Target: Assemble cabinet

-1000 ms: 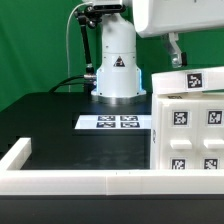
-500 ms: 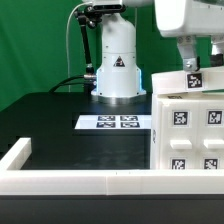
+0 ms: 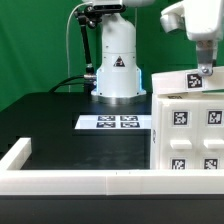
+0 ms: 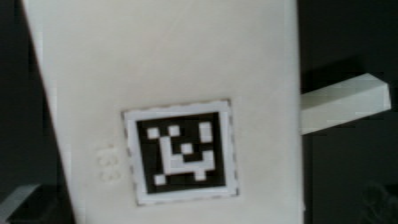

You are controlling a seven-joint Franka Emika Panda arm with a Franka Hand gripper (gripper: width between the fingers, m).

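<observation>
The claw (image 3: 205, 67) hangs over the cabinet (image 3: 190, 135) on the exterior view's right of the tabletop (image 3: 55, 120). It is spread.

The base (image 3: 115, 55) is a white, rounded column with a black triangle mark (image 3: 118, 63) on its front and a pale blue ring (image 3: 115, 96) at its foot. In front of its top is a black camera on a black stand, and a dark cable (image 3: 71, 45) curves down beside the column. The upper link (image 3: 190, 15) is white and smooth, with a thin grey finger (image 3: 205, 55) below it.
</observation>
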